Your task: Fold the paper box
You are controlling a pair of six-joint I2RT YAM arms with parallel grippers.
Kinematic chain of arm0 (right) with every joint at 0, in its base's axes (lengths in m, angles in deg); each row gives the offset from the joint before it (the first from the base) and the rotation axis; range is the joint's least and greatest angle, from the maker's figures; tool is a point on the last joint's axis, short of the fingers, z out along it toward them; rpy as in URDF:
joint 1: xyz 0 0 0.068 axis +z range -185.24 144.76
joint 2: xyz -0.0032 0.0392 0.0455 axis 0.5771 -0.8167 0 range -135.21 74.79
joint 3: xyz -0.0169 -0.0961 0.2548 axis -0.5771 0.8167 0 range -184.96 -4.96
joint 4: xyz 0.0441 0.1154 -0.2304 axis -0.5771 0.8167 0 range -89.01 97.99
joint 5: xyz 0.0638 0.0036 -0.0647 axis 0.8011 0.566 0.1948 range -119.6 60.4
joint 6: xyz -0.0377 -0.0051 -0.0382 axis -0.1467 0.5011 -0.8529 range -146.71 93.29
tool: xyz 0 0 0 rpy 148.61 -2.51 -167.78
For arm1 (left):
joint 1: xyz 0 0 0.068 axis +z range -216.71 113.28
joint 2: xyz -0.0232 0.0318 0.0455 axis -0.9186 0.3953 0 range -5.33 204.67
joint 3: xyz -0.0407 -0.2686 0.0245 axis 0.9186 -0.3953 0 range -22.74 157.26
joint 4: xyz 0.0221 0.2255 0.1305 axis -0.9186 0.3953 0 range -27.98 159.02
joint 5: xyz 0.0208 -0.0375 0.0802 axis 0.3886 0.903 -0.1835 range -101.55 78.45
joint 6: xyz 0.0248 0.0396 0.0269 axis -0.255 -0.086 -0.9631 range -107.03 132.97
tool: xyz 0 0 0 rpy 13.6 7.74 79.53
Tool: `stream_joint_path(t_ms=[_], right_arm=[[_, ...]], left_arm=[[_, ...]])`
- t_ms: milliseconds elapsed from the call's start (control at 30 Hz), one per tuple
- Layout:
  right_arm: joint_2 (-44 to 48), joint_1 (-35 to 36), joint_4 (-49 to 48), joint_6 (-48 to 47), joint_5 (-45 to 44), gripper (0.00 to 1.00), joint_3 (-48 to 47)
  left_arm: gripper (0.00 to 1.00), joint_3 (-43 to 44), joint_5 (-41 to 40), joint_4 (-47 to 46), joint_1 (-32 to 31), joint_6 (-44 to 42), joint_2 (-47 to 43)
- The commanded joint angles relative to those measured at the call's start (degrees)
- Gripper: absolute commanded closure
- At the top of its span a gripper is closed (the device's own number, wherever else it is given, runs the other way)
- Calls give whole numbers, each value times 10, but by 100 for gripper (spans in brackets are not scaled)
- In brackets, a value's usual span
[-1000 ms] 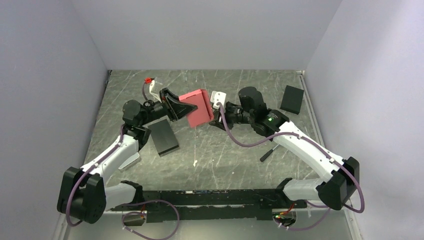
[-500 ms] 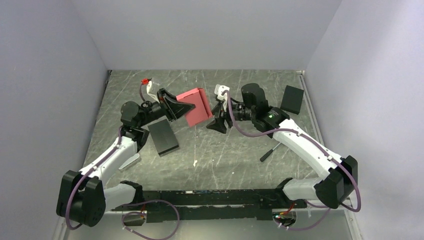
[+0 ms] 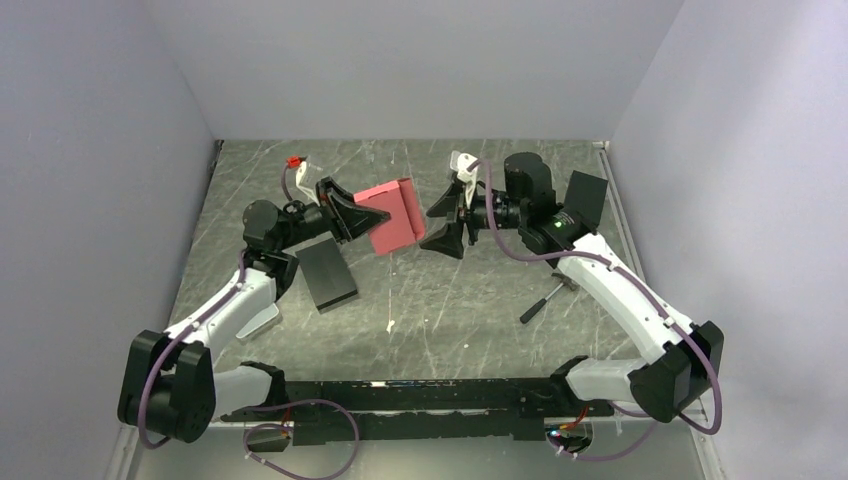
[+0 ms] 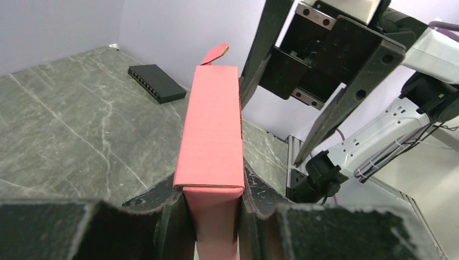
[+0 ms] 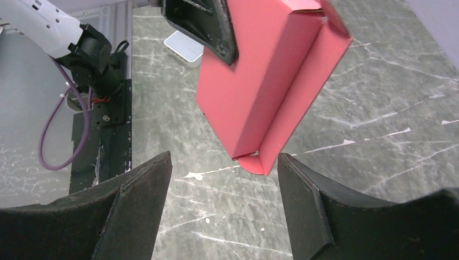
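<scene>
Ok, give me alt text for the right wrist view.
A red-pink paper box is held over the grey table, clamped by the left tool at top. The right tool is open below it, not touching.

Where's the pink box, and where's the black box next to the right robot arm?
pink box [image 3: 395, 220]: top camera, its broad flat face.
black box [image 3: 583, 198]: top camera, middle of its top face.

Scratched grey-green marbled surface [image 3: 420, 300], pale walls all round. 2 dark boxes sit on it, well apart: a flat black box [image 3: 325, 275] left of middle and a second black box [image 3: 583, 198] near the far right corner. A small black-handled hammer [image 3: 535, 305] lies right of middle, and there's 1 tiny white scrap [image 3: 390, 326] near the centre.
</scene>
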Motion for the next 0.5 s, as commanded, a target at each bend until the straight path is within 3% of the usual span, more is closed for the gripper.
stream_joint_path(t_ms=[0,167,267,467], right_arm=[[15,-13,-10,-6,19,25,-33],[15,-36,51,-95,36,23,-75],[11,-67,84,-183,99,22,-101],[-50,-126,243,-473,276,21,-174]], left_arm=[[97,10,31,-43,3,10,3],[97,18,66,-36,3,9,14],[97,19,95,-52,3,25,27],[97,28,146,-110,3,82,52]])
